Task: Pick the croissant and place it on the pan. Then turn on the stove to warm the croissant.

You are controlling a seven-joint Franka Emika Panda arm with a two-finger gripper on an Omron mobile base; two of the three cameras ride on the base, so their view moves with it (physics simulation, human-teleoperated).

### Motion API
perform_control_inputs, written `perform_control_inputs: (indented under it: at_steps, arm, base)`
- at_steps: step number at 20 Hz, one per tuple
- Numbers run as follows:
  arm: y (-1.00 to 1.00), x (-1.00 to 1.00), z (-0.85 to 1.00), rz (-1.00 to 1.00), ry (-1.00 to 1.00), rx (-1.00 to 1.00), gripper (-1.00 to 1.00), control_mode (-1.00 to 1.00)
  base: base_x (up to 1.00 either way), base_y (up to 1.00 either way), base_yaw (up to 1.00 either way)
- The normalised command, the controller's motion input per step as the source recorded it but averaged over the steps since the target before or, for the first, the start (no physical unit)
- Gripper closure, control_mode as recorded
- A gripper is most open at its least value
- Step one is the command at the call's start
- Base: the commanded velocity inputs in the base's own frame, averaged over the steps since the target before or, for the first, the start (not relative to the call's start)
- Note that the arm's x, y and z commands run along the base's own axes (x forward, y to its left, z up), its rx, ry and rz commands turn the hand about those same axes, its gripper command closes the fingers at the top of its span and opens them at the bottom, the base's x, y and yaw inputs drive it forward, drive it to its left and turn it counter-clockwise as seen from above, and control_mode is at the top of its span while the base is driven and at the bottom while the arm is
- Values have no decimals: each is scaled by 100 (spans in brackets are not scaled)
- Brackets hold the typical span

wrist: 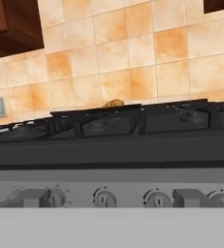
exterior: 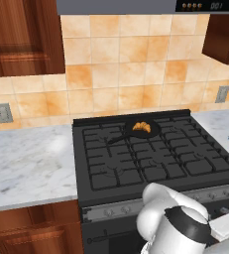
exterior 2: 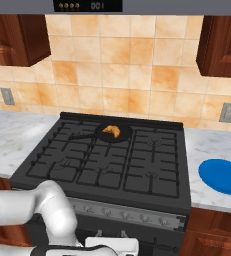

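Croissant [exterior: 142, 127] already sits in the pan [exterior: 154, 131] on the stove [exterior 2: 107, 165], up beyond the tool. Tool [wrist: 112, 197] hangs low facing the knob strip [wrist: 104, 197], jaws wide and empty, probably lining up a knob; which one is unclear.

Orange tiled wall [exterior: 116, 59], dark wood cabinets [exterior: 22, 34], marble counter [exterior: 27, 163]

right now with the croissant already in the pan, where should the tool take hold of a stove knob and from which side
Grip a knob on the stove's grey front strip by its small raised centre bar, coming straight in from the front. The knobs face outward toward the robot, and the open tool is already level with them in the hand view. The croissant sits in the pan on a rear burner.
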Motion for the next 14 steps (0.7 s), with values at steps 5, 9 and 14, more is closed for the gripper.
perform_control_inputs:
  at_steps: [5, 9, 14]
  arm:
    - [0, 20, -14, 0, 0, -4, -100, -100]
    - [0, 22, -11, 0, 0, -3, -100, -100]
    - [0, 21, -12, 0, 0, -2, -100, -100]
  base:
    - [0, 0, 0]
    - [0, 0, 0]
    - [0, 0, 0]
